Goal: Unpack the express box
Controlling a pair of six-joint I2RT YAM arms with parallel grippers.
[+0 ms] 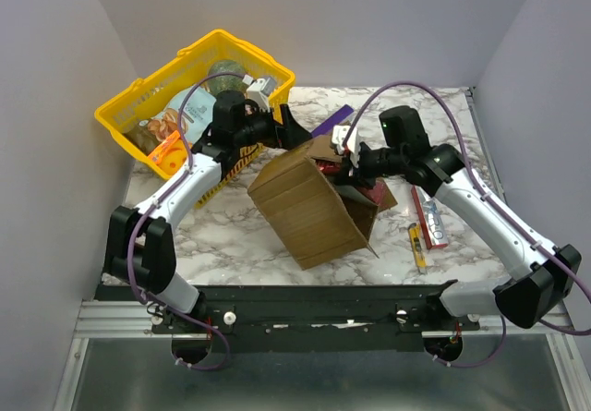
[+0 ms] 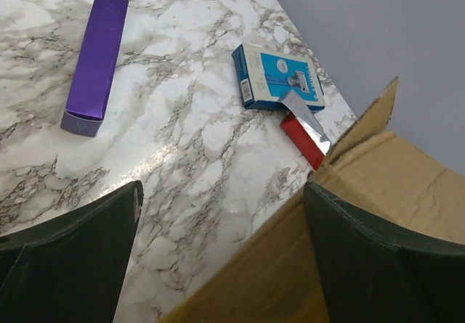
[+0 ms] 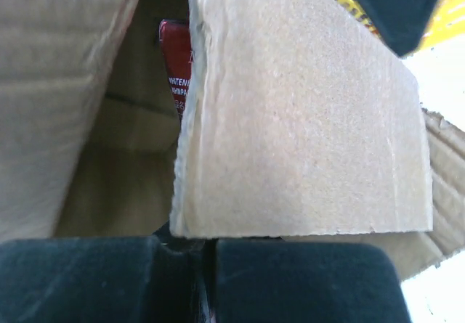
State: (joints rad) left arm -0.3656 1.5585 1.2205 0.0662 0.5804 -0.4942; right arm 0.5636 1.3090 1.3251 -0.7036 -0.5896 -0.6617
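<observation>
The express box [image 1: 309, 203] is a brown carton, tilted on the marble table with its open flaps toward the right. My right gripper [image 1: 343, 163] is shut behind one cardboard flap [image 3: 298, 120], seen close up in the right wrist view, where the flap's lower edge crosses in front of the fingertips. A red packet [image 3: 174, 69] shows inside the box. My left gripper [image 1: 297, 134] is open at the box's far upper corner. In the left wrist view the gripper [image 2: 223, 192] is spread wide, with the box's edge [image 2: 378, 192] by the right finger.
A yellow basket [image 1: 129, 106] full of goods stands at the back left. A slim purple box [image 2: 94, 62] lies behind the box. A blue carton, a red-white box [image 1: 429, 217] and a small yellow item [image 1: 417, 245] lie at the right.
</observation>
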